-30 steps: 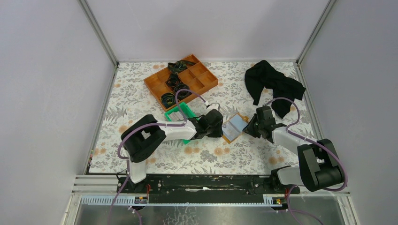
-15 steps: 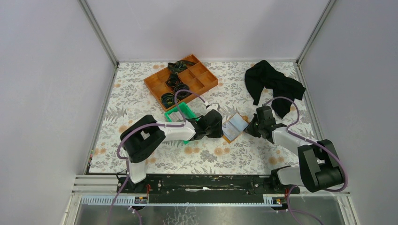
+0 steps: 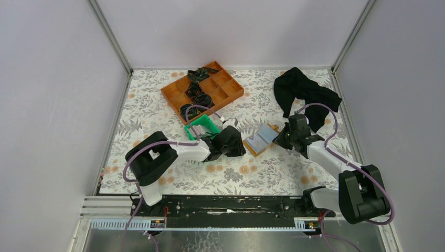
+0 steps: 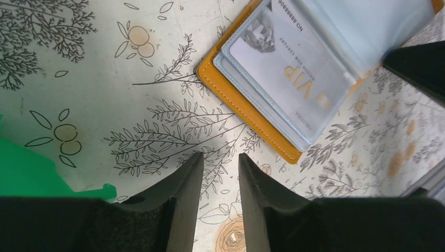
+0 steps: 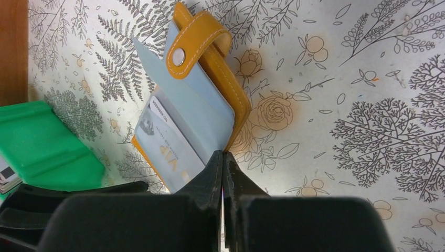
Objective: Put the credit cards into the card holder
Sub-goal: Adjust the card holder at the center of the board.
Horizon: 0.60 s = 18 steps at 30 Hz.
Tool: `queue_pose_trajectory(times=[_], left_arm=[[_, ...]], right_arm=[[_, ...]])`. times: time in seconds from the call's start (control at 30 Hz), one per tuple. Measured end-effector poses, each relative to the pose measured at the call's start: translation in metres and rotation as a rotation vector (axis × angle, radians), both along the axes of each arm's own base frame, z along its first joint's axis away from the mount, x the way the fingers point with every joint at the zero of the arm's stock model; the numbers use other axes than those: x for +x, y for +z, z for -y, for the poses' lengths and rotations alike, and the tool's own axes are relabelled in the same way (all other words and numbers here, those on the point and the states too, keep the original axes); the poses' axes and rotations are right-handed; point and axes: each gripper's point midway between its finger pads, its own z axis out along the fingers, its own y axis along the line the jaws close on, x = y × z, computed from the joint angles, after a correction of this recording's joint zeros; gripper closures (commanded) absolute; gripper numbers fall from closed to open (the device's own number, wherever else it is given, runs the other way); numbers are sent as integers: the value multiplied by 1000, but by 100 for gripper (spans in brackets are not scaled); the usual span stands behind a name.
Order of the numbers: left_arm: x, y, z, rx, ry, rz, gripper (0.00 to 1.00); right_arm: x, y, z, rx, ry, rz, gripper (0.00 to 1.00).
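The orange card holder (image 3: 261, 140) lies open on the floral table, its pale blue sleeves facing up and its snap tab (image 5: 191, 44) at the far end. A whitish card (image 4: 294, 68) printed "VIP" sits inside a sleeve, and it also shows in the right wrist view (image 5: 168, 149). My right gripper (image 5: 223, 156) is shut on the near edge of the card holder (image 5: 236, 105). My left gripper (image 4: 220, 157) is open and empty, just short of the holder's orange corner (image 4: 252, 118). More cards (image 5: 6, 176) lie in the green bin.
The green plastic bin (image 3: 202, 126) stands just behind my left gripper and shows in both wrist views (image 4: 26, 173) (image 5: 42, 144). An orange compartment tray (image 3: 231, 92) holding black items is at the back. A black cloth (image 3: 304, 92) lies at the back right.
My left gripper has drawn back to the left, away from the card holder. My right gripper has moved up and away, and the holder has shifted and turned with it.
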Motion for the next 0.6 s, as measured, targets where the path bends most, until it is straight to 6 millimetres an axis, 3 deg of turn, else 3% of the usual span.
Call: queue_pose_trajectory(times=[0.17,0.6], left_arm=[[-5,5,3,-103,21,-28,48],[-19,15,24,-345,69,-185,39]], right_arm=[[-4,-1,-3,22,-5,-25,100],[-13,5,-6,64,-21,-49,100]])
